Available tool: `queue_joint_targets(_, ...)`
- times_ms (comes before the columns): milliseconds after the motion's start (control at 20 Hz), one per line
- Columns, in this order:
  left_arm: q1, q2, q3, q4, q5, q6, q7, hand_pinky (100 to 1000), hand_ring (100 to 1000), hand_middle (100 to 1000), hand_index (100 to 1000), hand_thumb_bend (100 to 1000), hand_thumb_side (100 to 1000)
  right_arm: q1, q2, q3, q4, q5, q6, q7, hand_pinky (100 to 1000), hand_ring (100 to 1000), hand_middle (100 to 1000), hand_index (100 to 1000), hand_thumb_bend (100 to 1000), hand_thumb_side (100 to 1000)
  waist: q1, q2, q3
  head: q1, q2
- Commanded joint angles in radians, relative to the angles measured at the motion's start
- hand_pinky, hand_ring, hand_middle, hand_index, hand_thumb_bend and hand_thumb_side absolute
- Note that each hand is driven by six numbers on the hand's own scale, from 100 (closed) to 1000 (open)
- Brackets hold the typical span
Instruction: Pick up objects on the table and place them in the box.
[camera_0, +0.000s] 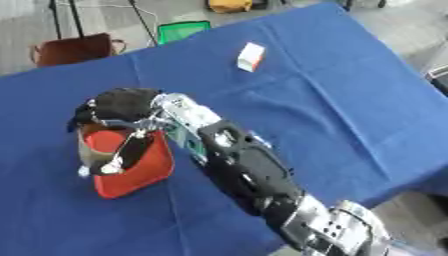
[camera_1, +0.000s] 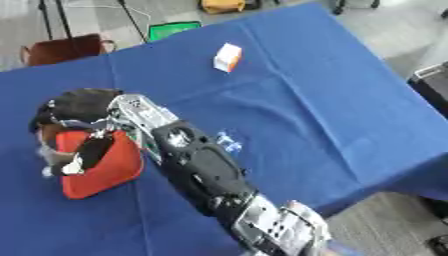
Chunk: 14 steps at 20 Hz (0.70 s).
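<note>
Hand (camera_0: 122, 107) over red box (camera_0: 144, 175); carton (camera_0: 250, 56) well apart.

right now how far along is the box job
Midway, it seems. The right hand is over the red box, with a roll of tape held in its fingers. Left to do: the small white and orange carton lies on the blue table. The left hand is out of view.

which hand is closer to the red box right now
Right. The right hand is over the red box, its fingers level above it. The left hand does not show in either view.
</note>
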Motion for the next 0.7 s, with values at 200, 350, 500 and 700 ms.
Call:
queue_joint_targets(200, -0.014, 0.011, 0.001, -0.014, 0.007, 0.000, -0.004, 747, 787, 776, 902, 347, 1000, -0.024, 0.036, -0.011, 0.048, 0.244, 0.002, 0.051, 1000, 970, 962, 938, 276, 379, -0.001, -0.012, 0.004, -0.006, -0.006)
queue_joint_targets(350, -0.014, 0.011, 0.001, -0.013, 0.007, 0.001, -0.005, 746, 788, 776, 902, 348, 1000, -0.042, 0.029, -0.014, 0.023, 0.396, 0.026, 0.051, 1000, 1000, 982, 935, 340, 365, -0.005, -0.013, 0.001, -0.005, -0.005)
queue_joint_targets(500, -0.014, 0.011, 0.001, -0.013, 0.007, 0.001, -0.005, 746, 788, 776, 902, 348, 1000, -0.047, 0.029, -0.021, 0.013, 0.504, 0.044, 0.017, 1000, 1000, 985, 933, 356, 368, -0.007, -0.013, 0.000, -0.005, -0.005)
queue_joint_targets(700, -0.013, 0.012, 0.002, -0.014, 0.008, 0.000, -0.004, 746, 788, 776, 902, 349, 1000, -0.056, 0.022, -0.045, 0.010, 0.593, 0.071, -0.031, 1000, 1000, 987, 945, 379, 374, -0.006, -0.015, 0.001, -0.003, -0.006)
